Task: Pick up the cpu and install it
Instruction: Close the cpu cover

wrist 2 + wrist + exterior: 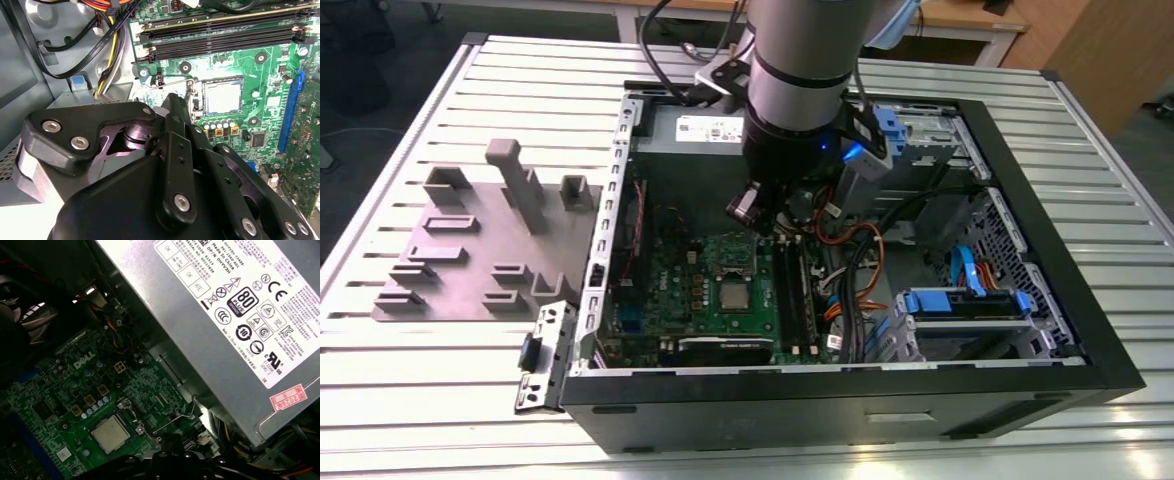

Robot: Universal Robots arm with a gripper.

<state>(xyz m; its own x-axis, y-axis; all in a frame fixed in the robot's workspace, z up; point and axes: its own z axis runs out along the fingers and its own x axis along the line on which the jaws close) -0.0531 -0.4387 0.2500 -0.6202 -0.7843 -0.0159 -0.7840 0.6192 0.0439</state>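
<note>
The slatted metal table (440,400) carried an open computer case (1067,330) and a grey fixture block (480,250), in a room with wooden furniture behind. The cpu (110,434) already sat in the socket of the green motherboard (707,300). The end effector (175,107) hovered just beside the socket; its fingers were shut, and any withdrawal would best be straight up, clear of the socket lever (190,410).

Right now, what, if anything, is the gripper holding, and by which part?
Nothing that can be seen. The cpu lies in its socket on the motherboard, apart from the gripper above it.
</note>
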